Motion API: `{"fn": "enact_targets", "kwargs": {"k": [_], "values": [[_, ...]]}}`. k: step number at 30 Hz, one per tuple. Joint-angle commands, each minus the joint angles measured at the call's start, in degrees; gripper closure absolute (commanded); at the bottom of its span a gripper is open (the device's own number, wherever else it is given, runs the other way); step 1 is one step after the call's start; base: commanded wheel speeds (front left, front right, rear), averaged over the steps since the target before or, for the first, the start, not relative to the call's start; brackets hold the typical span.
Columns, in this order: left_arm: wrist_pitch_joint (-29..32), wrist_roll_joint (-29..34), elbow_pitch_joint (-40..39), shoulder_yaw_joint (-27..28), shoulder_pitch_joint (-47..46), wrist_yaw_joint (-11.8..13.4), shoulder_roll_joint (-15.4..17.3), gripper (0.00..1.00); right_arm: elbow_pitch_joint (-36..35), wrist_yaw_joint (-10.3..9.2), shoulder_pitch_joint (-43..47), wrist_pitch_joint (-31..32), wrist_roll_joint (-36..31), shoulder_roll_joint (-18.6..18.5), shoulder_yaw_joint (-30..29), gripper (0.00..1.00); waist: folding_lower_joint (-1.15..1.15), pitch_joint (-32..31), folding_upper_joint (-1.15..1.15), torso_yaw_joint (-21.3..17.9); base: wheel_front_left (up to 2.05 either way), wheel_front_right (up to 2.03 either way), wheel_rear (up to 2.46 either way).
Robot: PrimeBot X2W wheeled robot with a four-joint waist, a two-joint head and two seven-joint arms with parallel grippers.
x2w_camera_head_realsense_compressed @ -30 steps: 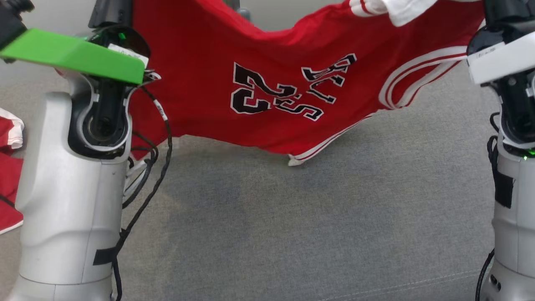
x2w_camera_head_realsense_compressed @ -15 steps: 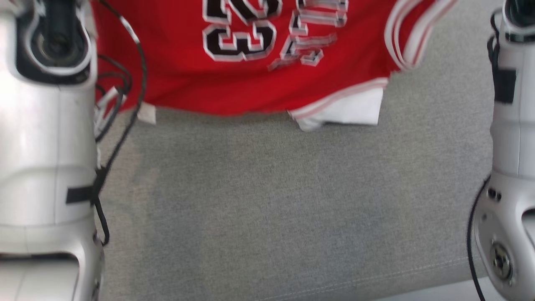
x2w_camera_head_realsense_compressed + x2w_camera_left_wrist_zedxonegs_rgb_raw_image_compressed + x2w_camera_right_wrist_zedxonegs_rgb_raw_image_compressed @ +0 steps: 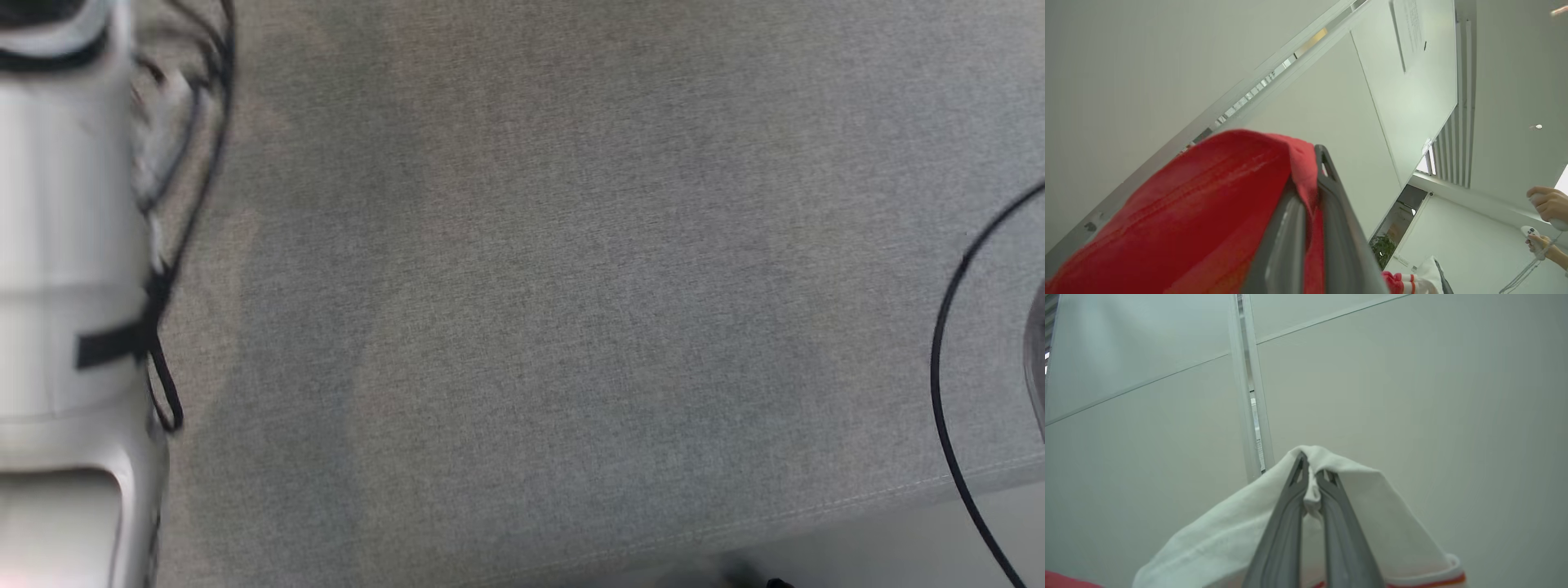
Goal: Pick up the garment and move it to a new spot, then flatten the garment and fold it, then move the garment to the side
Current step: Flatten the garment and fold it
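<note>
Garment [image 3: 1200, 212] aloft, tight in upraised left end effector [image 3: 1308, 167] and upraised right end effector [image 3: 1312, 469].

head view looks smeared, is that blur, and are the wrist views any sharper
Head view: the pale forearm and its cables are streaked up and down, like motion blur; the grey cloth looks soft. Left wrist view: the red garment near the lens is soft, the wall crisper. Right wrist view: sharp on the white fabric, flat even light.
</note>
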Motion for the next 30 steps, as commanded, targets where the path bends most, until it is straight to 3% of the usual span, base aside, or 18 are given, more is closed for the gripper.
{"fn": "enact_targets", "kwargs": {"k": [1, 8, 11, 15, 23, 30], "values": [[-0.14, -0.71, 1.02, -1.55, 4.35, -0.26, 1.06, 1.0, 0.52, 0.06, 4.03, -0.15, 0.09, -1.0, 2.42, 1.0, -0.01, -1.12, 0.0, 1.29, 0.0, 0.0, 0.0], [-0.72, -4.39, 4.26, -8.65, 22.47, -0.27, 3.46, 1.0, -0.45, 0.05, 24.28, 3.36, 4.24, -8.74, 14.01, 1.0, -0.01, -5.67, 0.0, 3.02, 0.0, 0.0, 0.0], [-0.68, -5.68, 4.53, -11.02, 29.97, -0.27, 5.21, 1.0, -1.87, 0.05, 34.39, 8.28, 8.46, -10.51, 12.57, 1.0, -0.01, -7.78, 0.0, 3.36, 0.0, 0.0, 0.0], [0.2, -7.45, 4.4, -15.56, 37.61, -0.28, 8.39, 1.0, -4.84, 0.05, 47.49, 15.67, 12.16, -10.19, 8.64, 1.0, -0.01, -10.18, 0.0, 4.05, 0.0, 0.0, 0.0], [3.51, -11.08, 7.13, -20.77, 46.95, -0.28, 12.32, 1.0, -11.02, 0.05, 66.97, 30.57, 10.78, -2.22, -2.66, 1.0, -0.01, -15.02, 0.0, 4.81, 0.0, 0.0, 0.0], [5.62, -7.73, 8.49, -26.19, 50.58, -0.28, 15.5, 1.0, -19.7, 0.05, 77.64, 47.97, 4.55, 4.02, -9.64, 1.0, -0.01, -17.36, 0.0, 5.39, 0.0, 0.0, 0.0]]}}
